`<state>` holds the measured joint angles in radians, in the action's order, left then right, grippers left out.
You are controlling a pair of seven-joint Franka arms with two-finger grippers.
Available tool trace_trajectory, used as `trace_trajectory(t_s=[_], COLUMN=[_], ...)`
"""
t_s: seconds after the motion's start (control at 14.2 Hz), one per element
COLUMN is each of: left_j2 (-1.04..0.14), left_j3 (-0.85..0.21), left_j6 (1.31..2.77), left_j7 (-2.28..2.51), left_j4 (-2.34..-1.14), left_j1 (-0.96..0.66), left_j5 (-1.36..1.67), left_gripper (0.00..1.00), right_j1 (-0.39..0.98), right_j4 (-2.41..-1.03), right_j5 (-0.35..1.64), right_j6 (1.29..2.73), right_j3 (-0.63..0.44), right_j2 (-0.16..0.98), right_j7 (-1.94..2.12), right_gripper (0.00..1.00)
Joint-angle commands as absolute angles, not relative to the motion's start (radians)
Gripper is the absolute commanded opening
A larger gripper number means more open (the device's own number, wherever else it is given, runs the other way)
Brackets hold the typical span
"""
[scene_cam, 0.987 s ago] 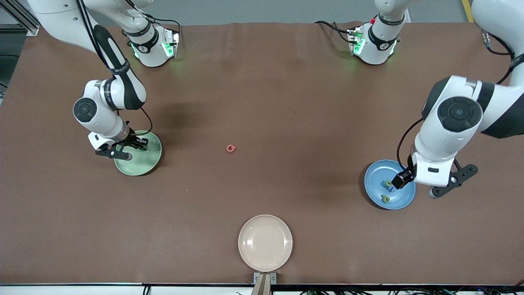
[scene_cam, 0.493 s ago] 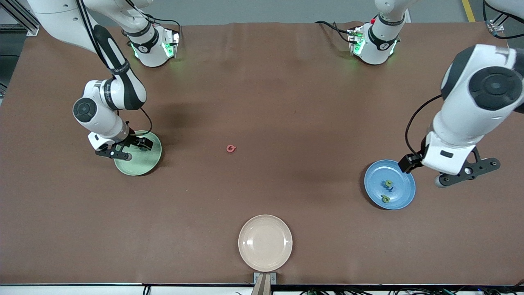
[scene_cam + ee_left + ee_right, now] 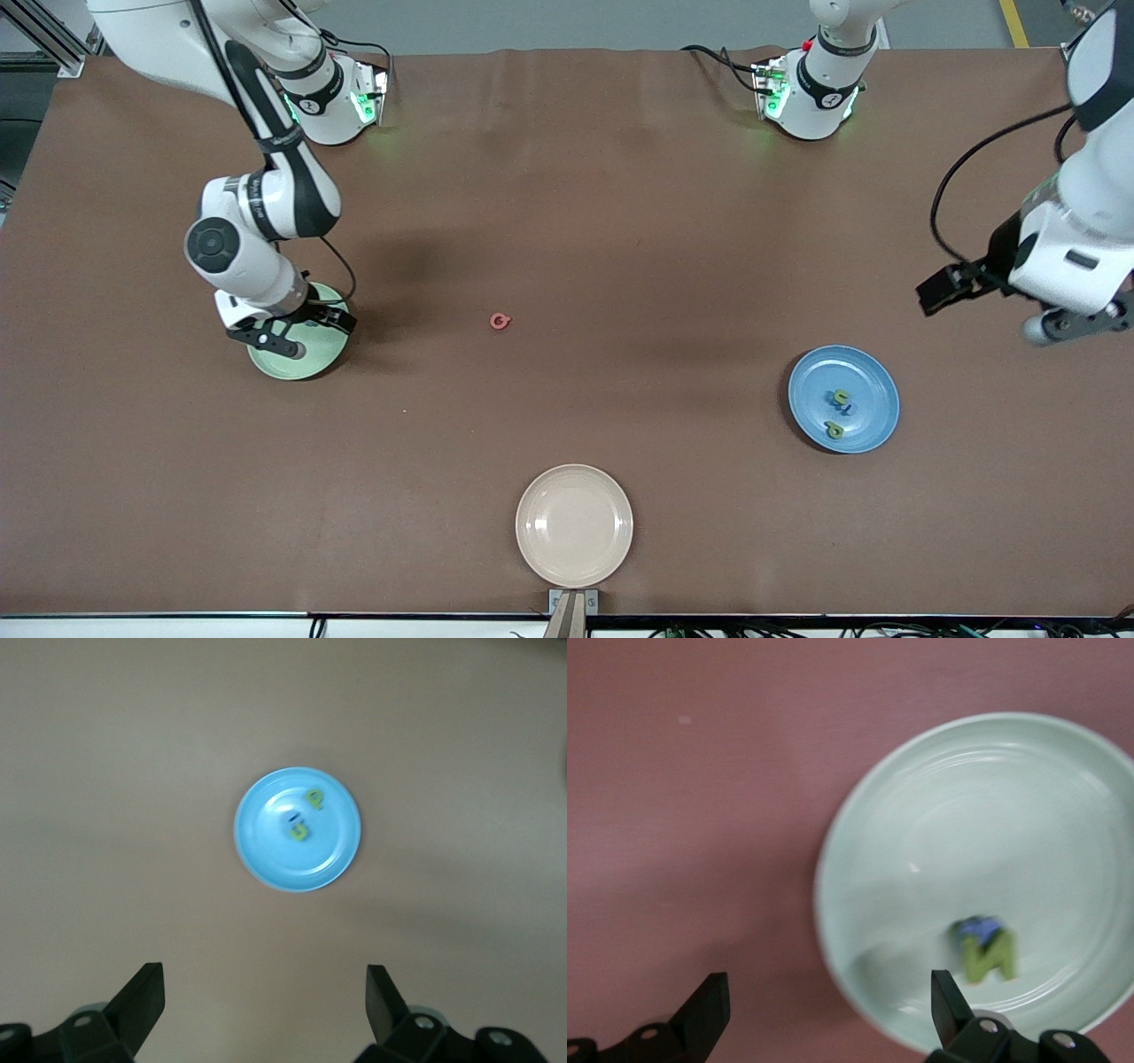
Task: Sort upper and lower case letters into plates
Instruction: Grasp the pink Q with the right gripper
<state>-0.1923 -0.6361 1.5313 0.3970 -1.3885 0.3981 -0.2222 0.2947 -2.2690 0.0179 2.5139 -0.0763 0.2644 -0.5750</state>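
Brown tabletop: one small red letter (image 3: 500, 322) remains unsorted between the glossy mint-green plate (image 3: 312, 361) and glossy sky-blue plate (image 3: 864, 425). Right gripper (image 3: 306, 317), jaws apart, hangs over mint; left gripper (image 3: 264, 1001), jaws apart, hangs empty near blue. Next: grasp that letter.

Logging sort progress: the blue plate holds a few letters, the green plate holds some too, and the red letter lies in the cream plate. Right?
Not quite. The red letter lies on the bare table, between the green plate and the blue plate, farther from the front camera than the cream plate, which holds nothing; the front view shows this. The rest stands: both plates hold letters.
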Motion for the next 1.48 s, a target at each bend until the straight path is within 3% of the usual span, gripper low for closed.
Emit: trace_trajectory(t_s=[0.0, 0.35, 0.63, 1.41], left_j2=[-0.095, 0.021, 0.031, 0.035], left_j3=[-0.446, -0.108, -0.103, -0.117], left_j6=[1.473, 1.45, 1.456, 1.499], left_j7=[0.24, 0.012, 0.04, 0.072], left_j4=[-1.416, -1.512, -1.535, -1.555], left_j1=[0.267, 0.073, 0.071, 0.064], left_j5=[-0.192, -0.063, -0.006, -0.011], left_gripper=[1.0, 1.0, 1.0, 1.0], right_j1=[0.412, 0.593, 0.678, 0.75], right_j4=[-2.221, -2.013, -1.931, -1.907], right_j5=[0.018, 0.018, 0.018, 0.021], right_j6=[2.497, 2.497, 2.506, 2.513], right_j3=[-0.081, -0.083, -0.083, -0.081], right_j2=[0.268, 0.452, 0.554, 0.603], right_j7=[-0.795, -1.174, -1.328, -1.427], right_gripper=[1.0, 1.0, 0.97, 0.62])
